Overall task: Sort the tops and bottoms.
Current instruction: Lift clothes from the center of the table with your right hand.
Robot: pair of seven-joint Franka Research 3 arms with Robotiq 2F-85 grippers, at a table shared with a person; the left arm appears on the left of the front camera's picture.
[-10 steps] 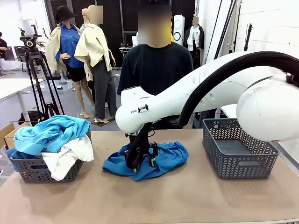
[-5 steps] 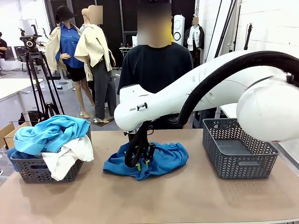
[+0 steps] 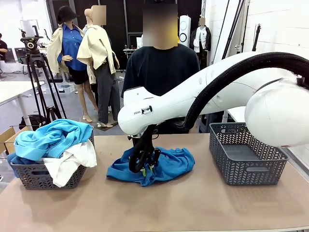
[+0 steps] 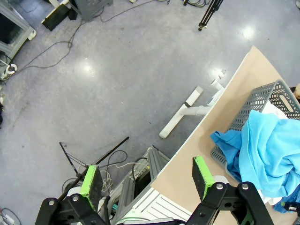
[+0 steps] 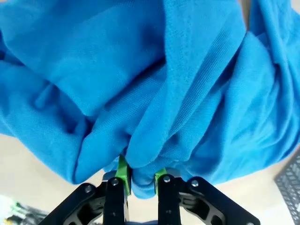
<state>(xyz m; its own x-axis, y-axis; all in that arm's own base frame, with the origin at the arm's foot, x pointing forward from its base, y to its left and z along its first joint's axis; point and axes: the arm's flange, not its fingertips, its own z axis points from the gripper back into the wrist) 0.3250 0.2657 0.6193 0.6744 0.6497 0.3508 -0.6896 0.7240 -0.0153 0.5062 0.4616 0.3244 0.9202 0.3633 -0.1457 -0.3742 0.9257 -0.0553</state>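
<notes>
Where the blue top [image 3: 159, 165] lies crumpled mid-table between the two baskets, the right gripper [image 3: 143, 167] stands over it, its pads [image 5: 123, 171] pinched on a fold that bunches straight up between them. The empty basket [image 3: 247, 153] sits to the robot's right, probably its destination. The left gripper [image 4: 147, 178] hangs open, off the table's edge.

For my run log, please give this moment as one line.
right gripper: shut on blue top at table centre | left gripper: open, off the table | grey basket: empty
</notes>
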